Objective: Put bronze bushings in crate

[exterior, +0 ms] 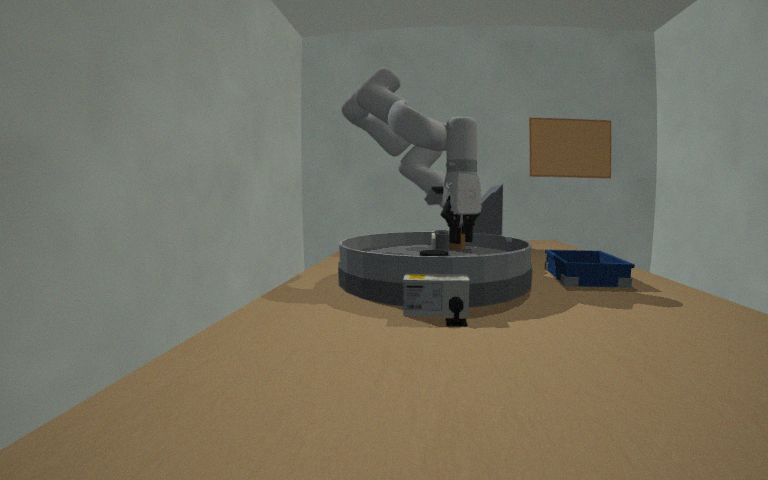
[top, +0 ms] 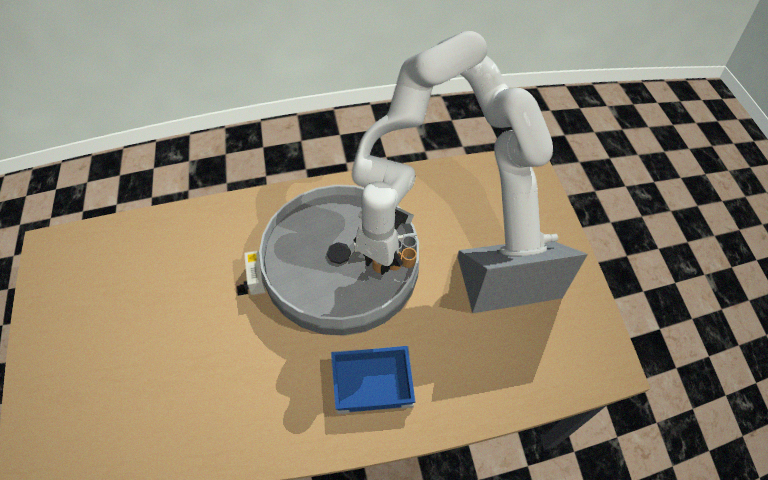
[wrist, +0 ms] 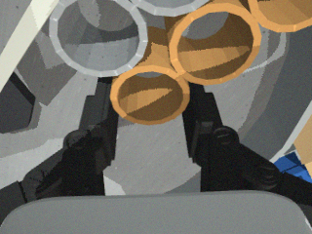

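Note:
My gripper (top: 378,267) (exterior: 461,240) (wrist: 149,90) is low over the right part of the grey turning table (top: 300,271) (exterior: 390,264). Its fingers are shut on a bronze bushing (wrist: 141,106), which stands upright, one finger at each side. A second bronze bushing (wrist: 210,54) stands right against it, and a third (top: 408,258) (wrist: 288,12) is beyond that. Grey bushings (wrist: 97,41) (wrist: 171,6) stand beside them. The blue crate (top: 373,406) (exterior: 594,275) shows no bushing inside in the top view. My gripper hides part of the group there.
A dark flat hub (top: 338,253) (exterior: 433,253) (wrist: 14,104) is at the turning table's middle. A pale bar (wrist: 21,41) crosses near the grey bushings. The turning table has a raised rim. A white box (top: 252,274) (exterior: 421,297) stands outside it, opposite the arm's grey base (top: 515,283).

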Motion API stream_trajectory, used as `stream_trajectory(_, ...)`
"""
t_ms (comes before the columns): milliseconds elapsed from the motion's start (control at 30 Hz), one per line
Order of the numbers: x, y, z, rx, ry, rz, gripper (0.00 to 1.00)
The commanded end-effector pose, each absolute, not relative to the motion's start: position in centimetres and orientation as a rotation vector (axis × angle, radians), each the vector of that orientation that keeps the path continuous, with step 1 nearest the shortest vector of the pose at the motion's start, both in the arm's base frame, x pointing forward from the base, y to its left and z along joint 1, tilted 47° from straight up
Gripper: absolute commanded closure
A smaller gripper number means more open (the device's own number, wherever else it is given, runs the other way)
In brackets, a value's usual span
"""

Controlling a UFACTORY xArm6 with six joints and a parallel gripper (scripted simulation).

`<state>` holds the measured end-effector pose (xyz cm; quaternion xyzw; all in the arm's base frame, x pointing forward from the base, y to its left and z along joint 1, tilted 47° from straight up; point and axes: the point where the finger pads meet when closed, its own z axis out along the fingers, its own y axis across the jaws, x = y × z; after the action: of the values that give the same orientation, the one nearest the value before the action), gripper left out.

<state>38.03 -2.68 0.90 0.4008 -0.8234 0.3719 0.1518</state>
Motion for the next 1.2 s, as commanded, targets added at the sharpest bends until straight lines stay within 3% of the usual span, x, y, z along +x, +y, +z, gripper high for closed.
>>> stream_trajectory(0,38.13,-2.59,0.96,1.152,-2.366,1.069,1.0)
stream_trajectory(1167,38.09,-2.03,1.48,1.152,-2.366,1.069,1.0)
